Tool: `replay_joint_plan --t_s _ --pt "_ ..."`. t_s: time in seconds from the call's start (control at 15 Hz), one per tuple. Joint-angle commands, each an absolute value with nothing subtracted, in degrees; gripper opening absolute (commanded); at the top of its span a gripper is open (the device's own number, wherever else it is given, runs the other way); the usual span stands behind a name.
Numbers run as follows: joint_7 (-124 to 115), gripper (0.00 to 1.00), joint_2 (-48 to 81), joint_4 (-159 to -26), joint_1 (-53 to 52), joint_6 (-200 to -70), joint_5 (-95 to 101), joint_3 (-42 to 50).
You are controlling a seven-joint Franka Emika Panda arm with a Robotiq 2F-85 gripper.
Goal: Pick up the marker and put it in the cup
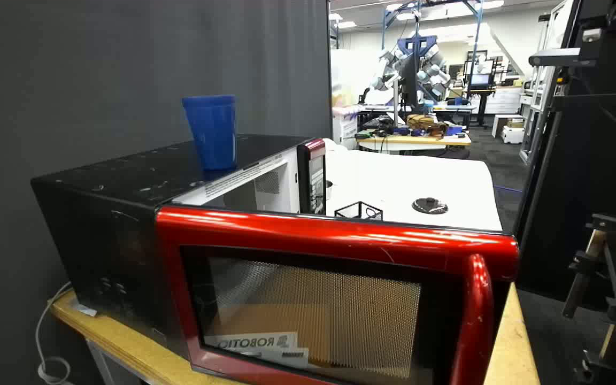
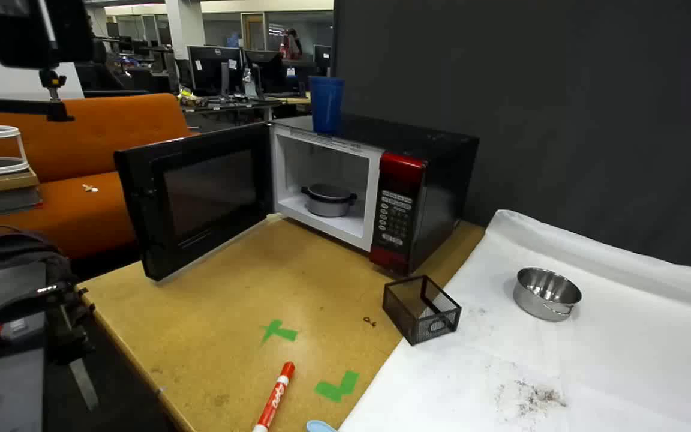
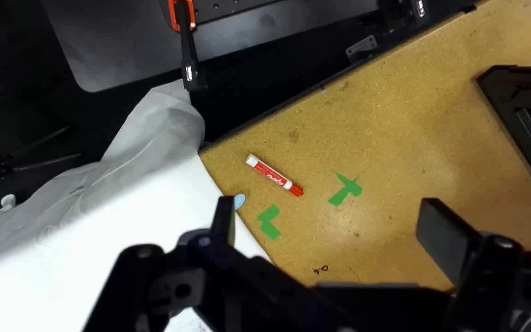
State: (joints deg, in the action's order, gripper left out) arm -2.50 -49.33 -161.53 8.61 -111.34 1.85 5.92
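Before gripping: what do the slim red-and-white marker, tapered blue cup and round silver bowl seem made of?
Slim red-and-white marker: probably smooth plastic, judging by its even, printed surface.
Tapered blue cup: likely softly glossy plastic, given its muted highlights.
Round silver bowl: polished metal, perhaps steel, given its mirror-like reflections.

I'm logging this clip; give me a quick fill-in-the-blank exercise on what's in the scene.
1. The blue plastic tumbler stands on top of the ____.
2. Both tape marks near the red-and-white marker are colored ____.
3. The gripper, jaws apart, holds ____.
4. In an exterior view, the sofa is colored ____.

Missing words: microwave; green; nothing; orange.
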Motion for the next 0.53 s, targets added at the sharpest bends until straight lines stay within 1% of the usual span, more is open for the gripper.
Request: replay_joint_plan --t_s 0.0,0.47 --pt "-2.36 1.00 -49.17 -162.04 8.80 -110.93 1.71 5.75" --pt "-2.35 1.00 -48.89 -162.79 8.80 -110.93 1.70 5.74"
